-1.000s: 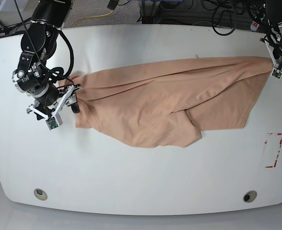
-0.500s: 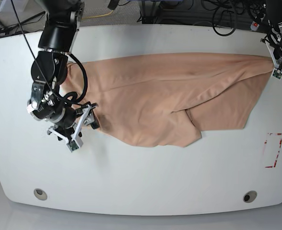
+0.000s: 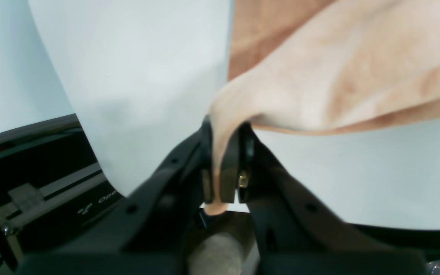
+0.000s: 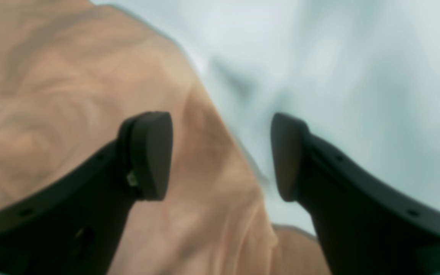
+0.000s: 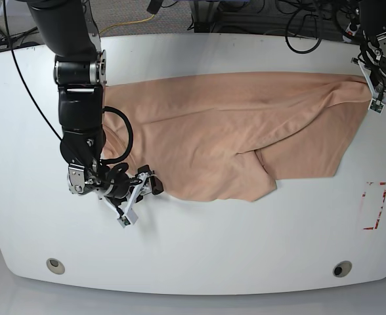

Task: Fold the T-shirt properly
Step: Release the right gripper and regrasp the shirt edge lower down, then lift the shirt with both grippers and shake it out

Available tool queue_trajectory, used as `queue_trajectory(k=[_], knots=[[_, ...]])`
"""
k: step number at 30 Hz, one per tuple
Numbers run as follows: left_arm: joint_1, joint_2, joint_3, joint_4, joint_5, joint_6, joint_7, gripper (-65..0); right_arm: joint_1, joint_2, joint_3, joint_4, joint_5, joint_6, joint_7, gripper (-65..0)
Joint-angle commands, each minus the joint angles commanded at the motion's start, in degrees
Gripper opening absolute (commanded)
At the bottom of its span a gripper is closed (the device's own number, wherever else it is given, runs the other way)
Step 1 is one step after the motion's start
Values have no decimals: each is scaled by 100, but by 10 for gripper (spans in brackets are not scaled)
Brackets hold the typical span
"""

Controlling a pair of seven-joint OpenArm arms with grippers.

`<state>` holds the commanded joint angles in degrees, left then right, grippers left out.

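Looking through the left wrist camera, the left pincer [image 3: 224, 168] is clamped tight on a bunched corner of the shirt [image 3: 342, 72], a tongue of peach cloth poking out below the pads. The cloth rises away from the jaws over the white surface [image 3: 136, 84]. Partial white lettering, "Ope", shows on a dark bar at lower left; the rest is cut off.

The right wrist view, which is blurred, shows the right pincer [image 4: 220, 156] spread wide, holding nothing. One finger [image 4: 149, 152] hangs over the shirt [image 4: 71, 126] and the other over bare surface [image 4: 338, 68], so the hem edge runs between them. Whether the tips touch the cloth cannot be told.

The base view shows the shirt [image 5: 232, 131] lying wrinkled across the far half of the surface [image 5: 199, 249], partly doubled over itself. The left pincer [image 5: 377, 98] holds its far corner at the view's right edge. The right pincer [image 5: 137, 197] sits at the near hem on the view's left. A red-and-white marking [image 5: 375, 205] lies on the surface at right; no writing on it is legible.

The step appears to be taking the near hem. Doing it well likely means lowering until the edge sits deep between the pads before closing, catching all layers, while the left pincer keeps the cloth taut.
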<state>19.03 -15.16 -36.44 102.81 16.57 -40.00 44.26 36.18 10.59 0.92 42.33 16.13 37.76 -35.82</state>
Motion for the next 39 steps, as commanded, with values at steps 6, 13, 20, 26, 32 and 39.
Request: queue_trajectory(k=[6,13,20,26,32,39], knots=[[-9,0,0,9,0,0,0,-644,105,-53,-202,-703,0,176,440,-263],[0,-18,0,9,0,0,0,-646,70,-316,-563,-695,26,176,360,-265],[-9,-26,9,9,0,0,0,-646,105,-484,-571,-695,0,141,378,-472],[-176,-26,44,88,26,0,0,-646,141,-396,-563,-422,35,176,334,-650],[-387,-26,229,334,35,0,0,-646,-264,-88,-554,1222,35,141,-369,-650],[-1046,-18,580,492,132,0,26,-646,-387,360,-545,2681,35,132,-923,-650]])
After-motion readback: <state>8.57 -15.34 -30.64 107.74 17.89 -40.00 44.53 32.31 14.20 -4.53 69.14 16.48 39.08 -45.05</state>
